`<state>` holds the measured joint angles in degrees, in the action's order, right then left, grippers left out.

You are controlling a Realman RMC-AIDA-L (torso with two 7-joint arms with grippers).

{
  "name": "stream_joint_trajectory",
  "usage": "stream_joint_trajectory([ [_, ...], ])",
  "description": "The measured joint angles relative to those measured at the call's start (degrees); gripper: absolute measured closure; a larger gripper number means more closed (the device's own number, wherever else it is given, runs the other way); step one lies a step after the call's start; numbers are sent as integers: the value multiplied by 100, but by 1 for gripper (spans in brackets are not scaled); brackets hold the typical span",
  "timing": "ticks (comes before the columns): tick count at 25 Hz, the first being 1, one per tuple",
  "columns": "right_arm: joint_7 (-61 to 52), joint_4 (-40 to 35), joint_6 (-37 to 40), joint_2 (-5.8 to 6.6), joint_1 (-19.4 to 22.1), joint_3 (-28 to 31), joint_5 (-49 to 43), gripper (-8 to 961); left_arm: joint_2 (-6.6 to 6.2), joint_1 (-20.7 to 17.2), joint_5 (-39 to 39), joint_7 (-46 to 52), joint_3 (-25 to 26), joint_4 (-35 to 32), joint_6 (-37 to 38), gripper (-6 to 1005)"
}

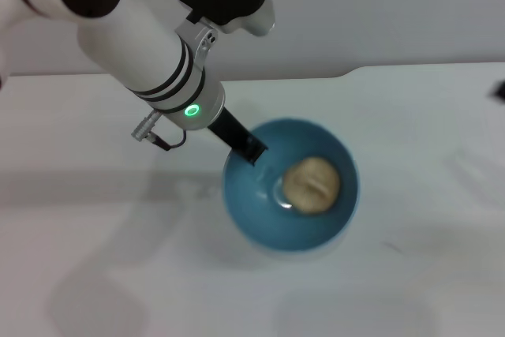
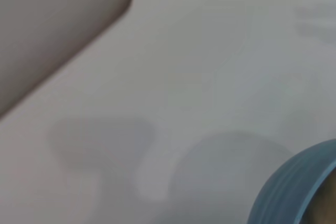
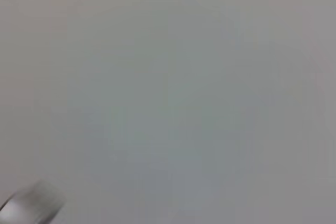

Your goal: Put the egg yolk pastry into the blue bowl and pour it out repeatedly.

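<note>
Egg yolk pastry (image 1: 312, 184) sits inside blue bowl (image 1: 290, 187), right of centre, above white table (image 1: 410, 274). Left gripper (image 1: 249, 149) is at bowl's left rim, apparently clamped on it. Right gripper is almost out of sight; its wrist view shows mostly blank surface.

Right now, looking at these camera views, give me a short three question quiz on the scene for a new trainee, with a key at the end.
1. True or false: the egg yolk pastry lies inside the blue bowl.
2. Which arm's gripper is at the bowl's rim: A) left gripper, B) right gripper?
3. Fill in: the bowl is held above a white ____.

Key: 1 true. 2 A; the right gripper is barely in view. 3 table.
</note>
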<state>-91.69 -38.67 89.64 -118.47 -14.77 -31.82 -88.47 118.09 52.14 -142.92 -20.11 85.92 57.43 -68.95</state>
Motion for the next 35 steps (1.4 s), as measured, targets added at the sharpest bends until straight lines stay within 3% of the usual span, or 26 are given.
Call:
stream_joint_trajectory([
  [6,966,843,35,7,540,950,553,500,27,-410,39,7,-376,369,870,985],
  [10,1160,1189,-13,11,724,1233,548,500,43,-850,46,41,-1006,830,1785,985],
  [14,1289,1312,-39,13,828,1285,545,500,45,-1171,6,120,-1610,982,2854,985],
  [24,1295,1350,-149,3,850,1307,553,501,47,-2176,-268,53,-2566,971,5948,988],
  [29,1295,1353,-184,0,840,1312,557,501,62,-2458,-535,36,-3077,699,7253,991],
  [32,1295,1354,-187,-1,849,1313,558,501,72,-2614,-545,-178,-3453,407,8365,992],
  [33,1295,1354,-187,-1,852,1319,557,501,80,-2707,-531,-374,-3706,222,9155,993],
  [35,1295,1354,-187,-1,857,1346,557,501,85,-2756,-523,-465,-3833,133,9528,993],
])
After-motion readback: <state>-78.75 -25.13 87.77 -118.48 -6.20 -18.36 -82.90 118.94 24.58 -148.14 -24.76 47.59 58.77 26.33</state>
